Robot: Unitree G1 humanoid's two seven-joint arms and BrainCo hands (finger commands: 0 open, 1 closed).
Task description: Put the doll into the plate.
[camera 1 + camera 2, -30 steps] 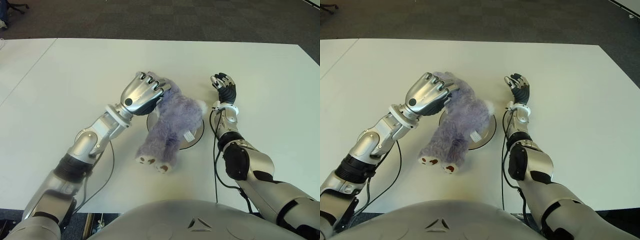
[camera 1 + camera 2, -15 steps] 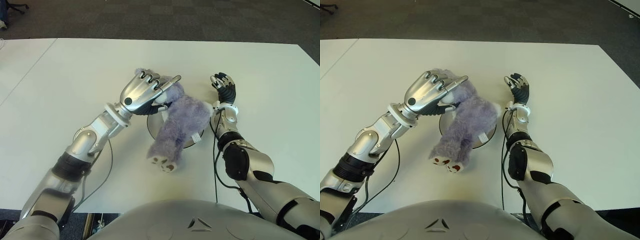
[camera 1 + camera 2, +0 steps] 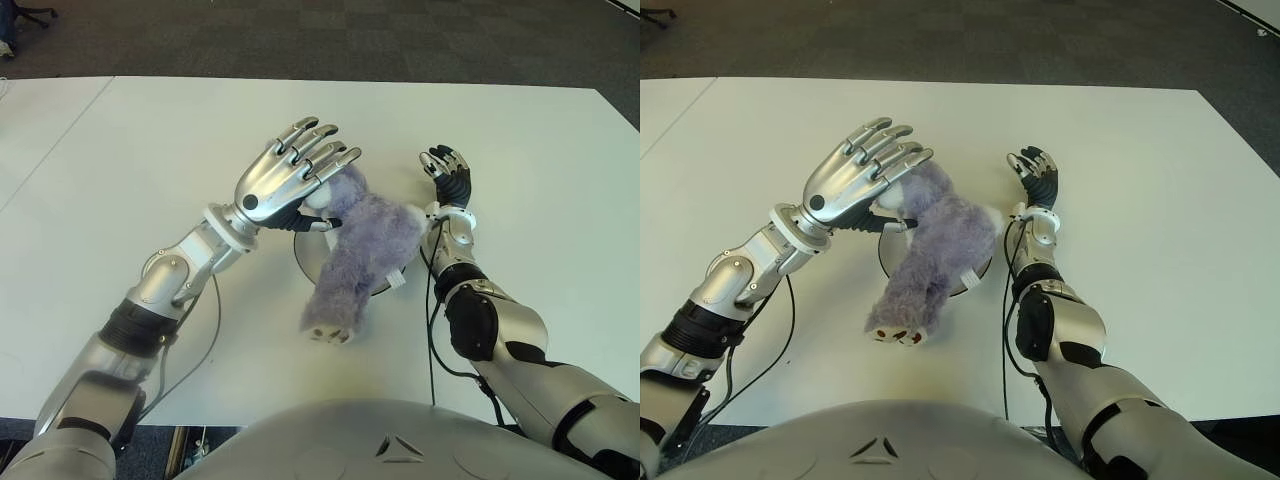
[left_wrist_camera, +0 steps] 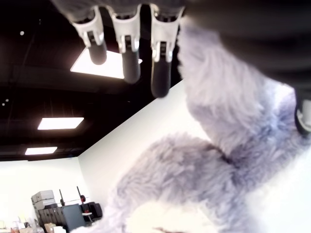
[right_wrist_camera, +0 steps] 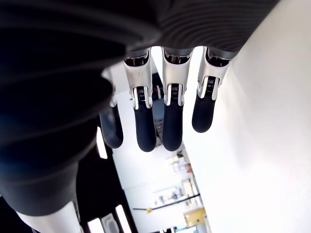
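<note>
A fluffy purple doll [image 3: 365, 245] lies across a small round plate [image 3: 888, 262], its body covering most of it. Its feet [image 3: 328, 333] stick out over the plate's near edge onto the white table [image 3: 150, 150]. My left hand [image 3: 292, 172] hovers at the doll's head end with its fingers spread wide and straight, holding nothing. In the left wrist view the straight fingers [image 4: 127, 46] stand off from the purple fur [image 4: 204, 160]. My right hand [image 3: 447, 168] shows to the right of the plate, fingers relaxed and empty, as do its fingers [image 5: 167, 111] in the right wrist view.
The white table runs wide on all sides of the plate. A seam [image 3: 60, 140] crosses it at the far left. Dark carpet [image 3: 350, 40] lies beyond the far edge. Cables [image 3: 215, 330] hang from my arms near the front edge.
My left hand's fingers have uncurled from the doll's head and spread open. The doll has swung so its feet now lie farther right, nearer the plate's front.
</note>
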